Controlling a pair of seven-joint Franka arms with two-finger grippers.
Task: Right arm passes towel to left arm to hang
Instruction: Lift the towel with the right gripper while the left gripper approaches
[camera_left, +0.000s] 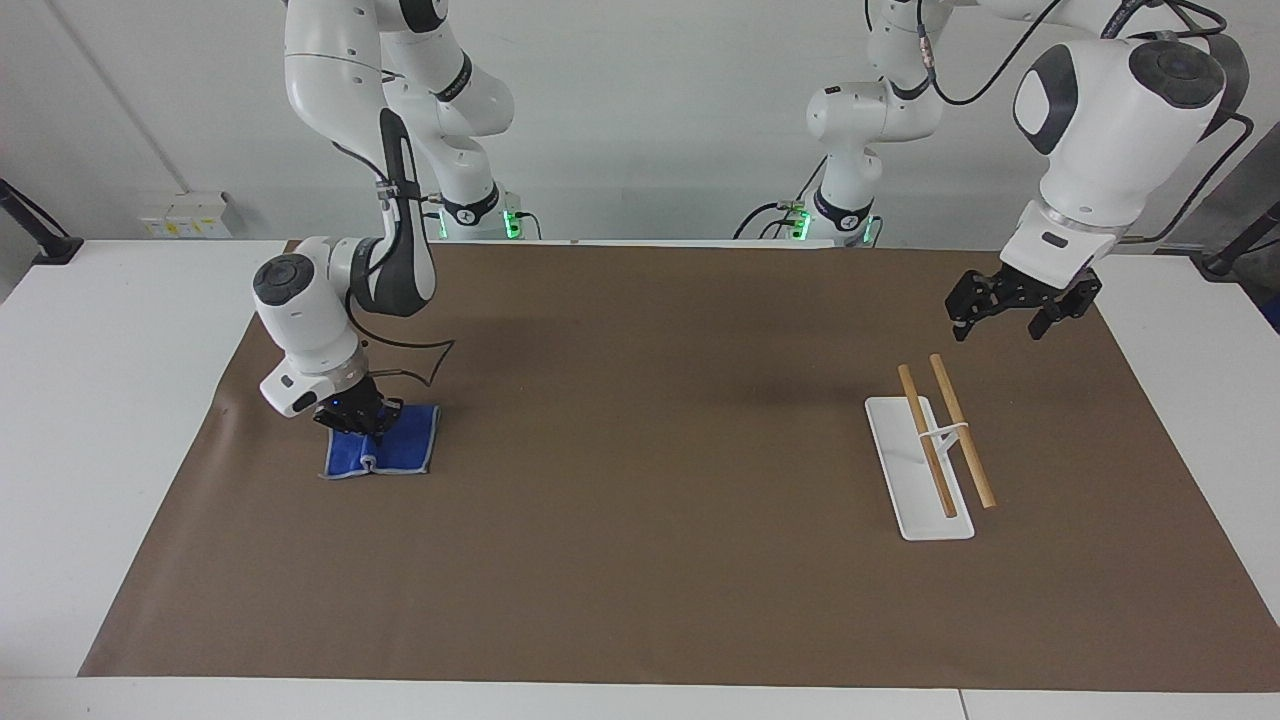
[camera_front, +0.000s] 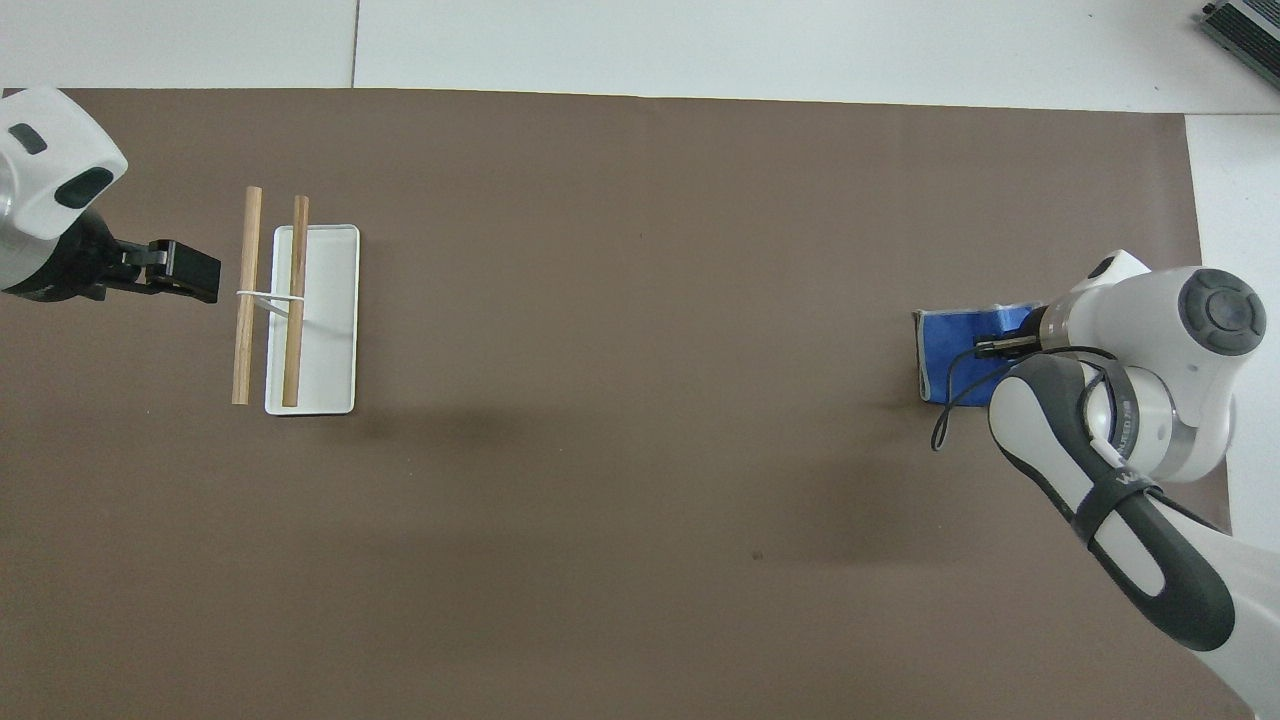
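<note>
Now bunched, bright-blue towel (camera_left: 392, 452), grey-hemmed

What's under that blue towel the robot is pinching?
Only the brown mat shows around the towel. The right gripper is shut on the towel's bunched middle. Anything beneath the cloth is covered, so I cannot tell.

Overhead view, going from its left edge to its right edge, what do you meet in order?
Left gripper, open → outer wooden rod → inner wooden rod → white base plate → blue towel → right gripper, shut on the towel.
</note>
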